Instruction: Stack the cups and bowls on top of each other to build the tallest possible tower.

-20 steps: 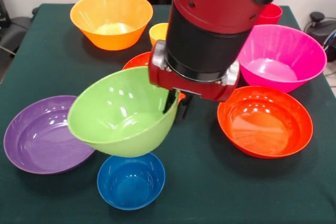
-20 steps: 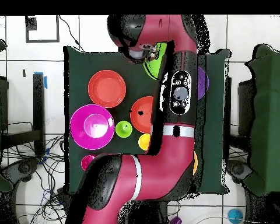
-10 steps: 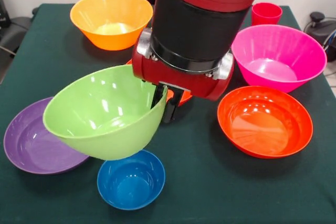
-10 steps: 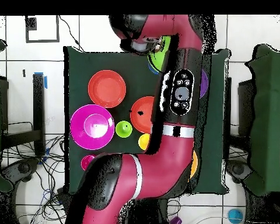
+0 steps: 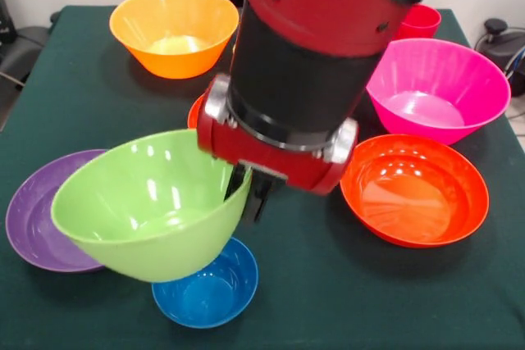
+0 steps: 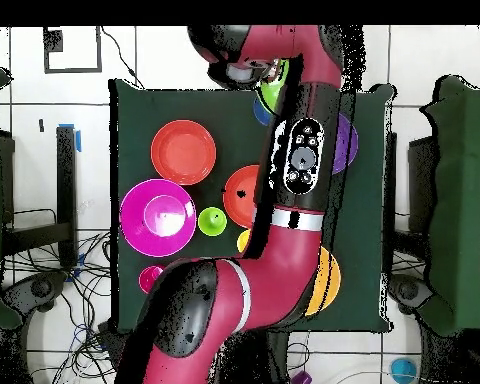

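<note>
Green bowl (image 5: 143,206) overhanging blue bowl (image 5: 207,287), purple bowl (image 5: 37,223)

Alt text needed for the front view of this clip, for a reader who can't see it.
A red and black robot arm's gripper holds a tilted lime-green bowl by its rim, lifted above a small blue bowl and a purple bowl. Orange, magenta and red-orange bowls sit around on the dark green table.
</note>
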